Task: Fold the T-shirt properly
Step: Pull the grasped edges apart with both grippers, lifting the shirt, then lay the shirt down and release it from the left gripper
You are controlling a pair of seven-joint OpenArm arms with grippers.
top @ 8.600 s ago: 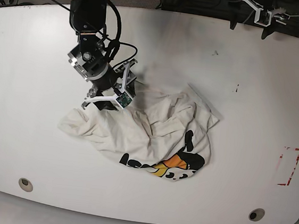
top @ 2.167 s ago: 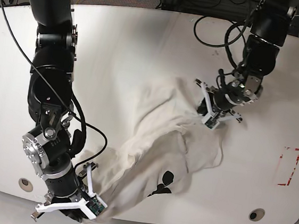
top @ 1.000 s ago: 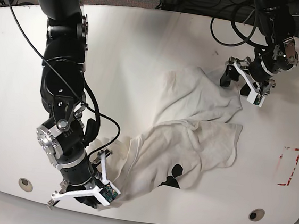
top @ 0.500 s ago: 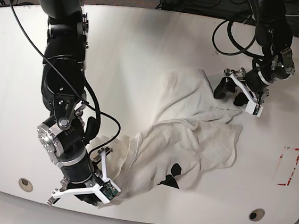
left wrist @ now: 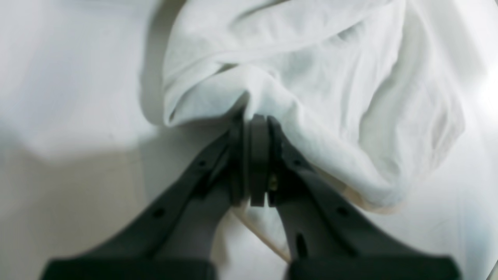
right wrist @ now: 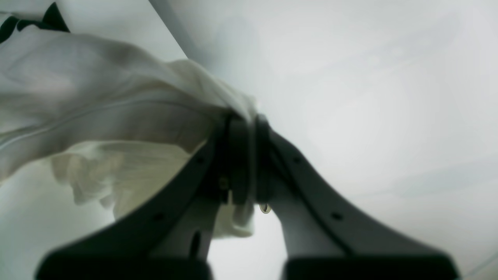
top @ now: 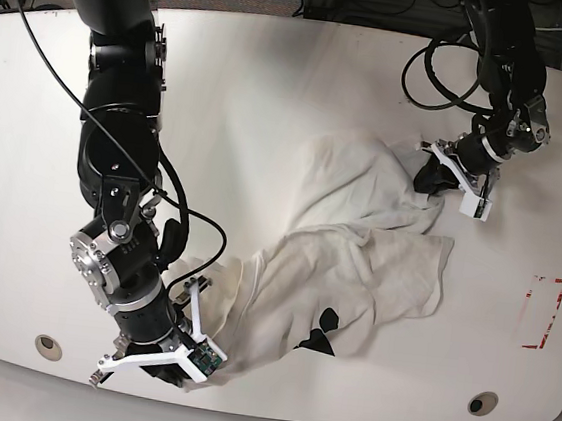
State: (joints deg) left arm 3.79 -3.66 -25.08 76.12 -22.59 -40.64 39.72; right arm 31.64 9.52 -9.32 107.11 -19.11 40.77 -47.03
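The T-shirt [top: 358, 239] lies crumpled and stretched diagonally across the white desk [top: 274, 89], running from near the front edge, left of centre in the base view, up toward the right rear quarter. A patch of black print [top: 320, 332] shows on the fabric toward the front edge; the rest of the graphic is hidden in folds.

The left gripper [top: 433, 177] is at the shirt's far end. In the left wrist view its jaws are pressed together with a bunched fold of the shirt pinched between them [left wrist: 255, 128].

The right gripper [top: 191, 374] is at the shirt's near end, close to the desk's front edge. In the right wrist view its jaws are likewise pressed together, pinching a gathered edge of the shirt [right wrist: 243, 128], with cloth draping away to one side.

The fabric between the two grips is wrinkled, not flat.
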